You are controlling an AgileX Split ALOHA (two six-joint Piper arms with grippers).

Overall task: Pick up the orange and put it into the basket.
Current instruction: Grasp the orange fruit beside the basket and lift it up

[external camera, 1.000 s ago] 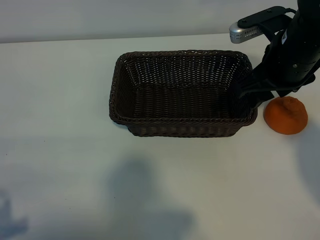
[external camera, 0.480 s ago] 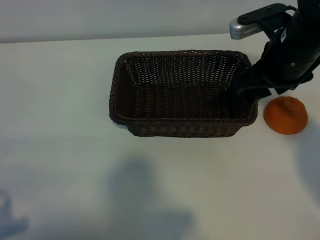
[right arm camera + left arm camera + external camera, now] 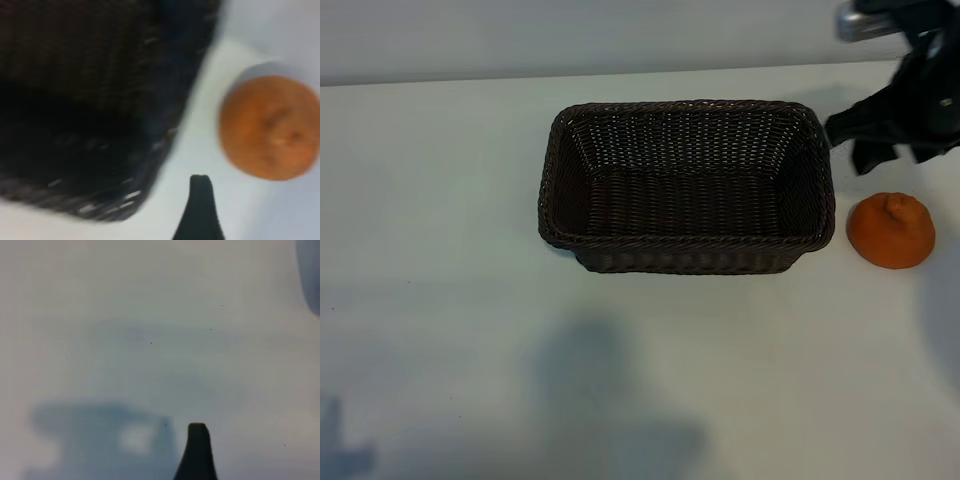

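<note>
The white table (image 3: 470,330) is lying nearest the exterior camera, carrying faint grey shadows along its near edge. Farther in, the small, slightly flattened round orange fruit with dimpled matte skin and a stem nub (image 3: 891,229) is sitting on the table just beside the right-hand short end of the large rectangular dark brown woven wicker basket (image 3: 686,243), apart from it by a thin strip of table. The orange is resting with its stem nub pointing up, its skin looking dull and puckered, and it is standing much lower and smaller than the basket. The basket is lying with its long side toward the camera, its sloping walls and braided rim showing and its woven floor holding nothing. Beyond the orange, toward the far right corner, the black right tool (image 3: 868,135) is hanging above the table, just behind the fruit and near the basket's far right corner, touching neither; its jaws are standing wide and gripping nothing. In the right wrist view one dark fingertip (image 3: 200,207) is showing between basket and orange. The left tool (image 3: 197,452) is pointing at bare table, standing wide as well.
</note>
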